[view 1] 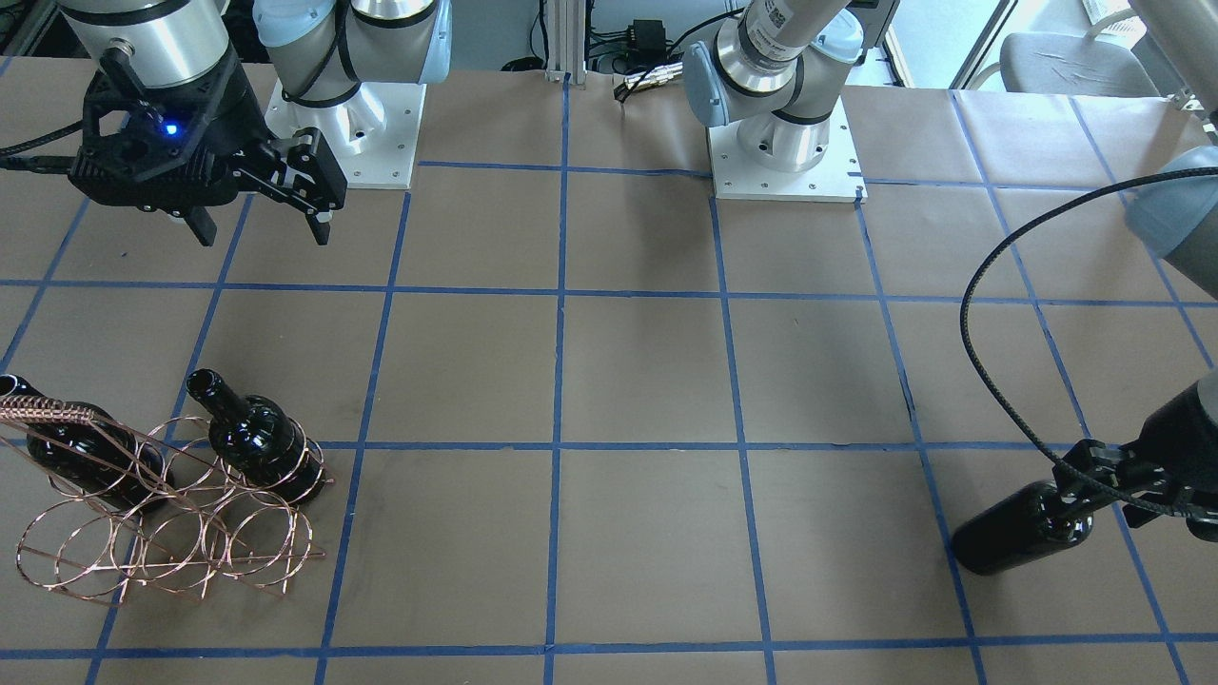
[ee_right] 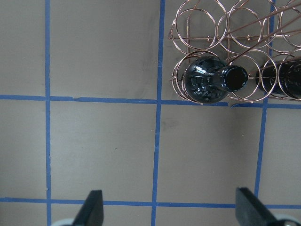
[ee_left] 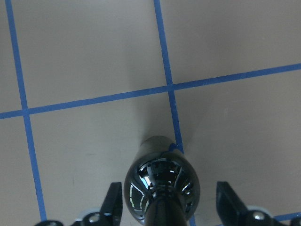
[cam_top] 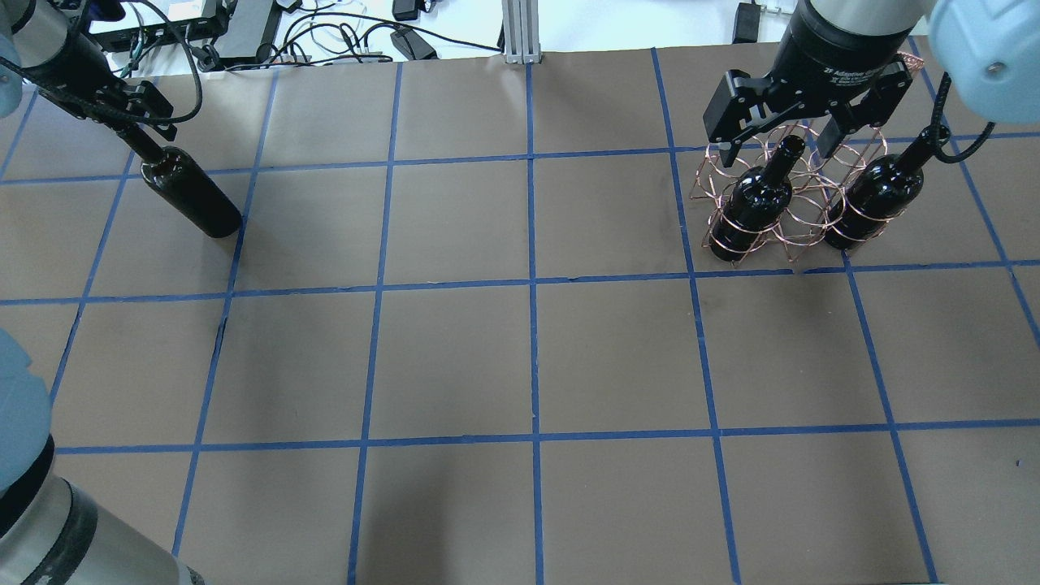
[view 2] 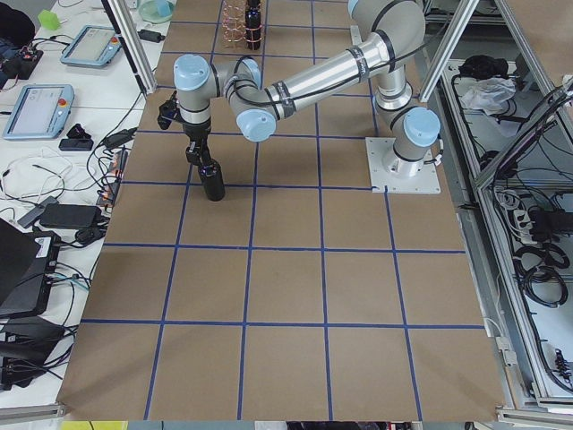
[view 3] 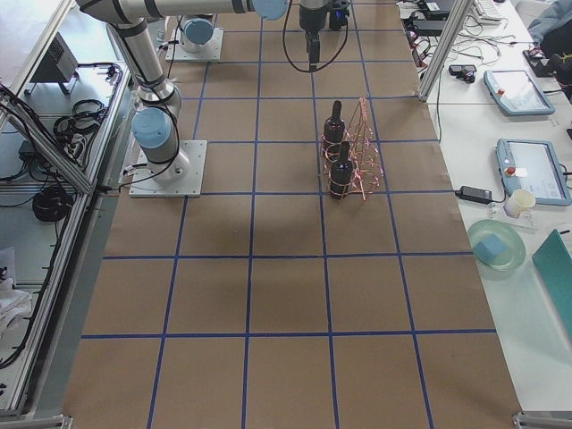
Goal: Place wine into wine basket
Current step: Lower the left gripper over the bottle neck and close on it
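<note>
You'll find the wine bottle standing upright on the table at the robot's far left, well apart from the wine basket over on the robot's right. The bottle's base covers a stretch of a blue tape line.

The left gripper is down over the bottle's neck. Check your left wrist view: its fingers stand on either side of the neck, with a gap showing between each finger and the glass. Read the gripper as spread around the neck, not clamped on it.

The right gripper hangs in the air close by the basket, released and holding nothing. In your right wrist view the fingers sit wide apart at the bottom of the frame with bare table between them, and the basket lies in the upper right.

The basket stands on the table with its coiled handle at the top. Two dark bottles stand in it, necks up. The inner bottle is on the side toward the table's middle. The outer bottle is at the far side of the same row, with one loop between them. From the right wrist camera you look almost straight down the inner bottle's open mouth.
</note>
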Controlling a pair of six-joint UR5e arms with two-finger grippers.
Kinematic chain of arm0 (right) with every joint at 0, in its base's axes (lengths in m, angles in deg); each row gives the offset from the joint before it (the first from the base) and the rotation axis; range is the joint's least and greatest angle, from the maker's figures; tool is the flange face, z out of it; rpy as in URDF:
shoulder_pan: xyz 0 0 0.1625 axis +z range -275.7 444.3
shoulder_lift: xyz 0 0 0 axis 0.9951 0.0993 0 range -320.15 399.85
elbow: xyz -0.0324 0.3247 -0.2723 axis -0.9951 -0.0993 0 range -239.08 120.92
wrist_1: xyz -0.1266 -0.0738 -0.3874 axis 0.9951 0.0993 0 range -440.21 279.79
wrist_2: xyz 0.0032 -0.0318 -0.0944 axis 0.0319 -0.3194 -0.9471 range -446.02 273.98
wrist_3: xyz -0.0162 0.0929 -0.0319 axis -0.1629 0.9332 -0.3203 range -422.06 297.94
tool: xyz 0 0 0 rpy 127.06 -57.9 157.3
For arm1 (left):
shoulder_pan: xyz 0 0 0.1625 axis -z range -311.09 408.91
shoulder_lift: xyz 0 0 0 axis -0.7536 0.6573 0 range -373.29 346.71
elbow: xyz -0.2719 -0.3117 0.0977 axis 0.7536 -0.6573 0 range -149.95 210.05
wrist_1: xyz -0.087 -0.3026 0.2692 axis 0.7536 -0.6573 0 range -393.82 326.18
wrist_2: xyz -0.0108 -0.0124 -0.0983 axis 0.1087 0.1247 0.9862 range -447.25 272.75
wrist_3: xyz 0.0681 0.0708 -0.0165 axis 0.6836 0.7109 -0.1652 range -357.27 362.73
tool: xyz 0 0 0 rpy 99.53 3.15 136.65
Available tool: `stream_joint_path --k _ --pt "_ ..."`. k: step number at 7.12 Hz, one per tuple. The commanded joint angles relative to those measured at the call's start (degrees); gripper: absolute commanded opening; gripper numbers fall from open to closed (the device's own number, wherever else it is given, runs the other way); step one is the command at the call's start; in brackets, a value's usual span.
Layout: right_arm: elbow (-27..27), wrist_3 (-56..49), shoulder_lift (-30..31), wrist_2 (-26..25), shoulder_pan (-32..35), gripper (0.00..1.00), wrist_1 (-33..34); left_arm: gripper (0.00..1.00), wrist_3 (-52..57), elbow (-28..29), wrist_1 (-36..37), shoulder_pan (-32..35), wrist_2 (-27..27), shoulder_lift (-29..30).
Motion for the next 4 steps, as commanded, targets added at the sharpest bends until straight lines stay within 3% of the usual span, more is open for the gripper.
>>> stream_joint_path --k 1,2,3,4 --pt "0.00 -0.18 0.08 -0.09 -0.07 0.99 -0.14 0.59 0.03 0.00 -0.90 0.00 -0.16 -0.04" --pt "0.00 -0.09 -0.01 0.09 0.02 0.99 -0.05 0.55 -0.06 0.00 -0.91 0.00 -0.16 -0.04" --pt "0.00 -0.09 -0.01 0.26 0.02 0.99 0.04 0.42 0.03 0.00 -1.69 0.00 -0.59 -0.04" --pt "0.00 -0.09 -0.01 0.18 0.02 0.99 0.04 0.04 0.03 0.00 -1.87 0.00 -2.34 -0.12"
